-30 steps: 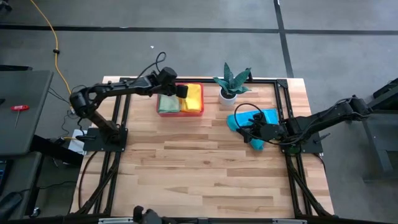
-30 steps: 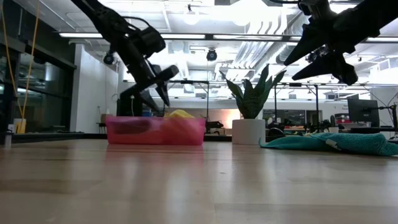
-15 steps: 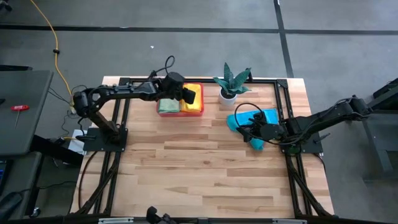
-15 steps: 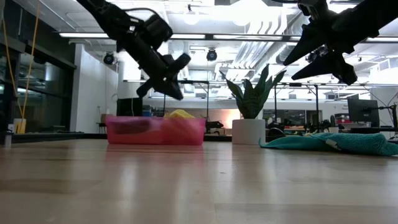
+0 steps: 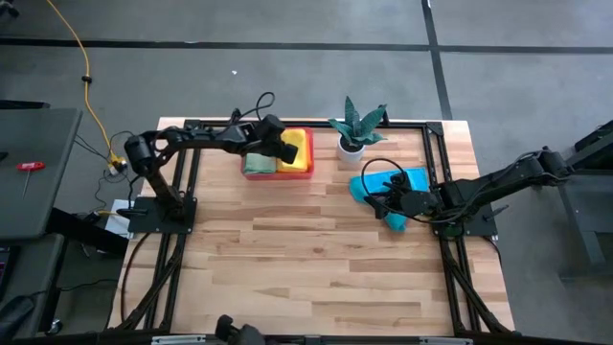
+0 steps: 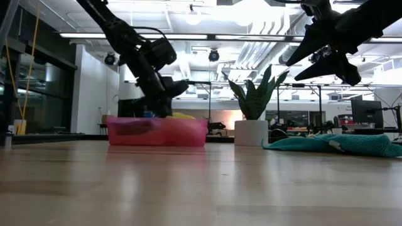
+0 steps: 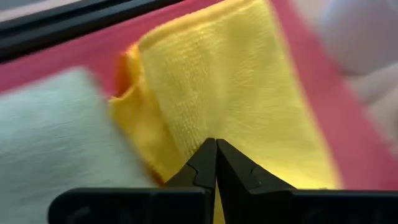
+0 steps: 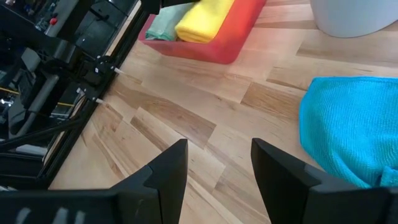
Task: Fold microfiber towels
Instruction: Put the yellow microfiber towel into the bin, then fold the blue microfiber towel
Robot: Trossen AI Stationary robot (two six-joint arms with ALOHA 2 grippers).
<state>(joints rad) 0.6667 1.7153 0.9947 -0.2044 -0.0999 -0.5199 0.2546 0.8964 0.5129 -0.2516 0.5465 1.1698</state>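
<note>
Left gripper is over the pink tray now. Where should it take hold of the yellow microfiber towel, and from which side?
Best guess: pinch the yellow microfiber towel at its layered folded edge beside the light green cloth, coming straight down from above. The rigid pink tray walls it in on the sides, so only the top is open. The left gripper is shut just above the towel and would have to open first.

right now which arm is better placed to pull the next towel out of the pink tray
Left. The left gripper hangs shut right over the yellow towel in the pink tray, while the right gripper sits open beside the teal towel.
</note>
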